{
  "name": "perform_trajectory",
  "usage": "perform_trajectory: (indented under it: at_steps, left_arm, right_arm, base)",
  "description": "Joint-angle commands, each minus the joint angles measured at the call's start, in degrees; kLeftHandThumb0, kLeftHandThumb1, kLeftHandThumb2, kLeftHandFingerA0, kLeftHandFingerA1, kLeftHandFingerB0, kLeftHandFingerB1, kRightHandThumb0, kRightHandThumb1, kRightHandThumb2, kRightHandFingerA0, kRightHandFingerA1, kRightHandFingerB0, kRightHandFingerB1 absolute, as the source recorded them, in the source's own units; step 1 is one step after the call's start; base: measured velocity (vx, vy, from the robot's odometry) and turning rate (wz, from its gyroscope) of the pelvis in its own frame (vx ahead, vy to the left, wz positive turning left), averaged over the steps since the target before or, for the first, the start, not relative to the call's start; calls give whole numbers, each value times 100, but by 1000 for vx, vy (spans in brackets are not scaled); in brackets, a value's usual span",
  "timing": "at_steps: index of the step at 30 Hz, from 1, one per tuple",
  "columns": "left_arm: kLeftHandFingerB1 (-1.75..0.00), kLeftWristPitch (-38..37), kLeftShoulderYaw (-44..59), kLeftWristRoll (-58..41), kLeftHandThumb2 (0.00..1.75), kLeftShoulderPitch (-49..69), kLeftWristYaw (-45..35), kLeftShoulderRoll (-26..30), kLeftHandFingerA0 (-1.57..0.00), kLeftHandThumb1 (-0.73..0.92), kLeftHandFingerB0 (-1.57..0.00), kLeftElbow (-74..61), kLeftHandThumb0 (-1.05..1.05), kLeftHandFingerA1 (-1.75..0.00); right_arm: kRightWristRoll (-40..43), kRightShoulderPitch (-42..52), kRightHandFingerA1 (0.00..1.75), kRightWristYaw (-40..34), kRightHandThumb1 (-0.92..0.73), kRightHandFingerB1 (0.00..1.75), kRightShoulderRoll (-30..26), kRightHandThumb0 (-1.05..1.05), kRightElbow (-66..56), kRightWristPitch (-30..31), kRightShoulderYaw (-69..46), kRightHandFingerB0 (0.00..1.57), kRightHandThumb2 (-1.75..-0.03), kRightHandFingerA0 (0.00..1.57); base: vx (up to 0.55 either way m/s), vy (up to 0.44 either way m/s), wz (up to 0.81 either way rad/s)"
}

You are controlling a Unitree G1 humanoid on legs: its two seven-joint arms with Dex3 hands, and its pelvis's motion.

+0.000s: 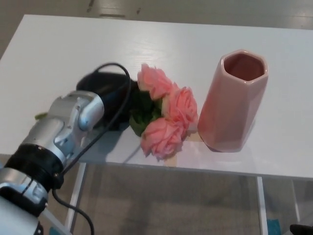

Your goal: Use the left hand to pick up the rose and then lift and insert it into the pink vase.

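Left arm reaches forward, its black hand low, fingers hidden

You get one view, from the head, looking steeply down past the left hand onto the table, close in.

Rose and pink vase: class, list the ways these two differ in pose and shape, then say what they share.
The rose lies on its side on the white table, while the pink vase stands upright. The rose is a soft cluster of three ruffled blooms with green leaves; the vase is one smooth, faceted body with an open mouth. The left hand is at the rose's stem end; nothing touches the vase. Both are pink.
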Motion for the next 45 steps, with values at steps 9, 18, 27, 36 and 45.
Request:
perform_trajectory:
  at_steps: [9,18,27,36,45]
  left_arm:
    - [-97,170,1475,-1206,66,-850,-236,-294,-69,78,-77,68,-26,-150]
    - [-99,1044,2608,-2251,64,-1305,-828,-787,-78,82,-75,-475,-20,-141]
    - [-106,2390,3645,-3375,65,-1953,-1195,-1288,-96,84,-72,-913,-19,-140]
    - [-104,3083,4153,-4003,67,-2556,-1397,-1620,-100,80,-77,-992,-19,-140]
    - [-79,3792,4251,-4278,64,-3023,-1285,-1810,-105,79,-84,-1074,-20,-142]
  right_arm:
    - [6,35,50,57,-64,44,-30,-33,6,-26,37,57,-59,67]
    - [19,44,50,50,-65,45,-47,-33,18,-33,35,58,-59,69]
    - [38,42,50,60,-65,45,-33,-34,27,-35,17,60,-59,70]
    - [51,30,50,78,-65,45,-48,-32,18,-1,5,60,-58,70]
    - [8,27,50,56,-65,45,-51,-34,30,-10,45,60,-59,70]
  base:
    - [0,0,0]
    - [0,0,0]
    - [0,0,0]
    - [0,0,0]
    - [0,0,0]
